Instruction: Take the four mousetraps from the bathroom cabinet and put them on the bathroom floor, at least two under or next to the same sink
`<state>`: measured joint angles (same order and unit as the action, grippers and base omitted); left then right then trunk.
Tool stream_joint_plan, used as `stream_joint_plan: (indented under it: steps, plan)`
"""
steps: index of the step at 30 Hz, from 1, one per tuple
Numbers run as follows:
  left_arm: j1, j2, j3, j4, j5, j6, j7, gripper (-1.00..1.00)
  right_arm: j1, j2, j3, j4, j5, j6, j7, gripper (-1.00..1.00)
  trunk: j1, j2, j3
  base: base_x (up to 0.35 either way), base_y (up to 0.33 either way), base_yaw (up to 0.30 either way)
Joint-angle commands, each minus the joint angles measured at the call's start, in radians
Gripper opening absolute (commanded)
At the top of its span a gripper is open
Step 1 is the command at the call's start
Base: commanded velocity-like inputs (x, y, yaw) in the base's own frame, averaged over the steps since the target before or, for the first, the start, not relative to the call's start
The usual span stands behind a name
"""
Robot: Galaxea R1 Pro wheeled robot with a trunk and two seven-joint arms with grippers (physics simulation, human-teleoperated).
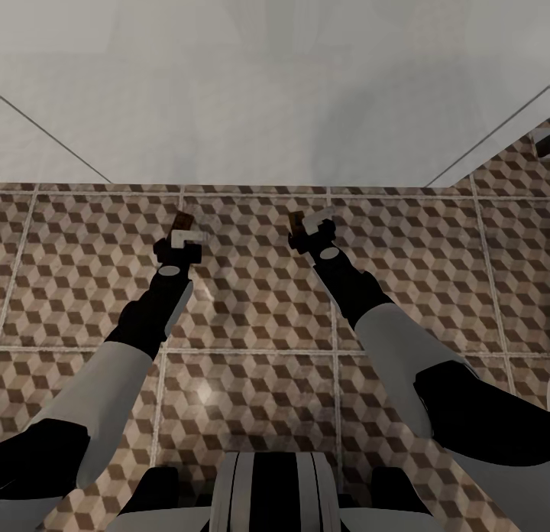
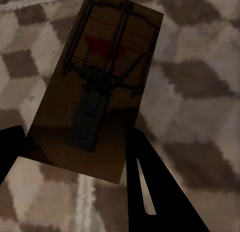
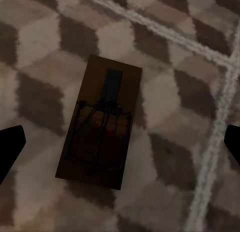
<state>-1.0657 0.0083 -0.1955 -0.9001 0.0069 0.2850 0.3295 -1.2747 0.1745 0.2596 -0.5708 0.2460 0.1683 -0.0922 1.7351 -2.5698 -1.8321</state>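
Note:
Both arms reach out over the bathroom floor, tiled in a brown, beige and white cube pattern. My left gripper is shut on a tan mousetrap with black wire and a red spot, held just above the tiles. A second mousetrap lies flat on the tiles. My right gripper hangs over it, open, with its fingers wide apart and clear of the trap. The cabinet is out of view, and I cannot make out a sink.
A broad white surface rises just beyond both grippers where the tiles end; I cannot tell whether it is wall or vanity. A small dark and white object sits at the far right edge. Pale grout lines cross the floor.

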Motion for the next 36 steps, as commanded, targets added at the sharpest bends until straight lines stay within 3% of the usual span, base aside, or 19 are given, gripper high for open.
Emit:
stream_joint_plan:
  steps: [1,28,29,36]
  plan:
    - [0.000,0.001,-0.004,-0.002,0.000,0.006,0.006,-1.00,0.000,0.000,0.003,-0.001,0.010,0.008,-0.004,1.00,0.000,0.000,0.000,0.000,0.000,0.000]
    - [0.000,-0.001,-0.004,-0.022,0.001,0.006,0.008,-1.00,0.000,0.000,0.003,-0.001,0.010,0.008,-0.004,1.00,0.000,0.000,0.000,0.000,0.000,0.000]
    - [0.000,-0.001,-0.004,-0.023,0.001,0.006,0.008,1.00,0.000,0.000,0.003,-0.001,0.010,0.008,-0.004,1.00,0.000,0.000,0.000,0.000,0.000,0.000]
    - [0.000,-0.001,-0.004,-0.024,0.001,0.006,0.008,1.00,0.000,0.000,0.003,-0.001,0.010,0.008,-0.004,1.00,0.000,0.000,0.000,0.000,0.000,0.000]
